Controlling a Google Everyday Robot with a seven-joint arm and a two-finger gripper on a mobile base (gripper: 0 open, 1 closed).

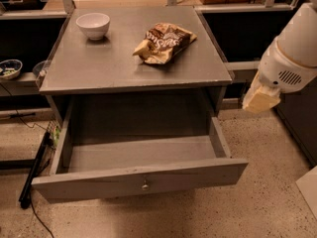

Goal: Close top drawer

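Observation:
The top drawer [94,182] is a wide, shallow grey drawer pulled far out of the grey cabinet [124,68]. Its inside is bare. A small round metal knob [145,185] sits at the centre of its long front panel. My gripper [260,99] is the cream-coloured end of the white arm [292,53] at the right. It hangs in the air beside the cabinet's right front corner, above and to the right of the drawer, touching nothing.
A white bowl [93,25] and a crumpled brown snack bag [163,42] lie on the cabinet top. A small dish [9,68] sits on a low shelf at the left. Black cables [34,167] run along the speckled floor at the left.

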